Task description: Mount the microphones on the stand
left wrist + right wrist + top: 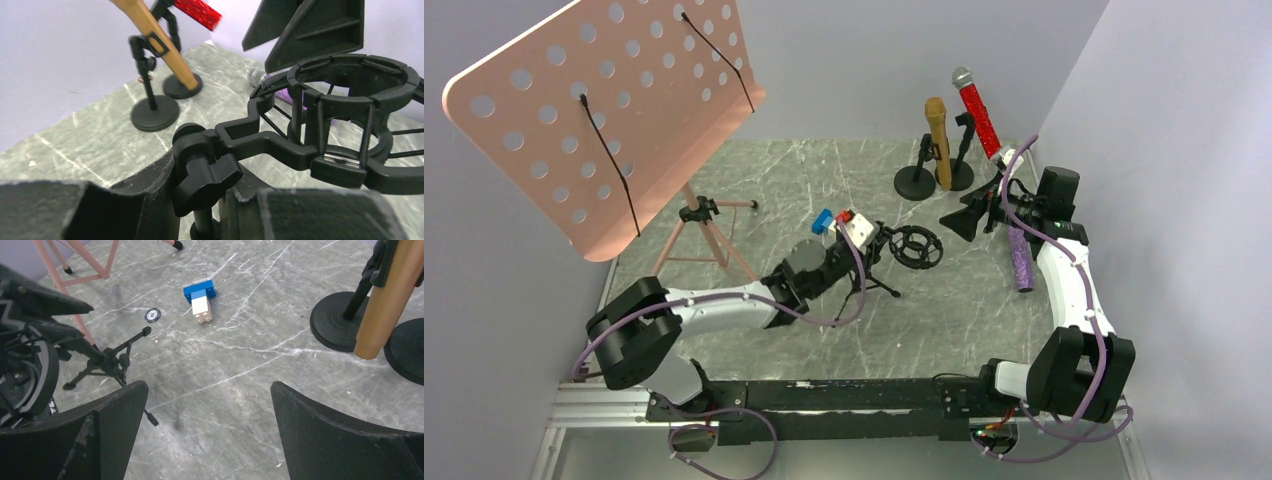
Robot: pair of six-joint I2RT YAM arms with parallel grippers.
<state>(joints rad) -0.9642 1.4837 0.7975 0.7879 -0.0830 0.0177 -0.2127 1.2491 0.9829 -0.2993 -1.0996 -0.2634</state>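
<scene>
A small black tripod stand (876,285) with a ring shock mount (915,246) stands mid-table. My left gripper (876,256) is shut on its post just under the tightening knob (206,176); the ring (350,125) juts out to the right. The purple glitter microphone (1021,258) lies flat on the table at the right, its silver grille (257,77) showing behind the mount. My right gripper (969,218) hangs open and empty near it, over bare table (207,390). The gold microphone (938,140) and the red glitter microphone (977,112) sit clipped in two round-based stands (916,182) at the back.
A pink perforated music stand (604,110) on a tripod (704,235) fills the back left. A blue and white toy block (200,297) and a small black disc (152,315) lie on the marble top. Grey walls close in at the back and on the right.
</scene>
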